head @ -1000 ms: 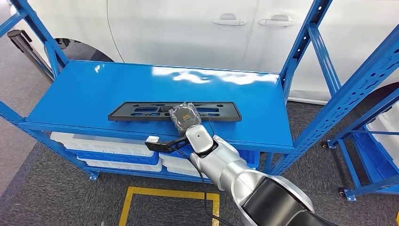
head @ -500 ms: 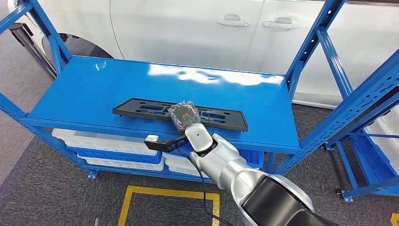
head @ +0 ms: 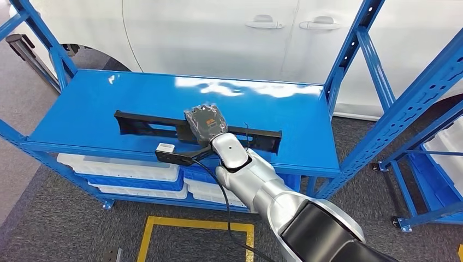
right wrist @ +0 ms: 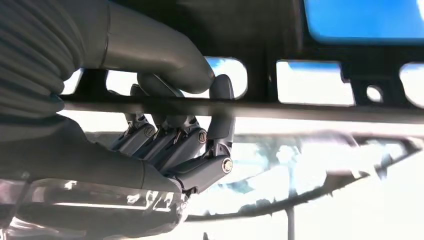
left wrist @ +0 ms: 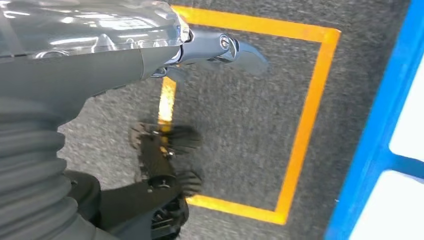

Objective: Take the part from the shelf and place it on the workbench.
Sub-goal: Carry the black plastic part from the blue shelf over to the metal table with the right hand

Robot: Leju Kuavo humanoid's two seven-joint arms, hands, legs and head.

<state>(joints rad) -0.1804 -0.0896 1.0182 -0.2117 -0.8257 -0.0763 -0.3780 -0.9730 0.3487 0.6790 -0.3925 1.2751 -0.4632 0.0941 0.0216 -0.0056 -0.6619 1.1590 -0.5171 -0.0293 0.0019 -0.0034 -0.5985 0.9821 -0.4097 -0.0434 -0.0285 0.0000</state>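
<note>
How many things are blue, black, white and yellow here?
Blue: 2 shelves and some crates
Black: 1 part, held by the right robot hand
White: 1 car and some crates
Yellow: 1 floor square
Total: more than 5

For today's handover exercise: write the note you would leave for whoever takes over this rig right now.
Right hand: grips the black part near its middle, thumb and fingers wrapped around an edge.
Left hand: hangs over the floor, holding nothing.
Part: tilted up on edge over the blue shelf, not lying flat.
Done: grasp made, lift begun.
Left: carry the part off the shelf and set it on the workbench.
</note>
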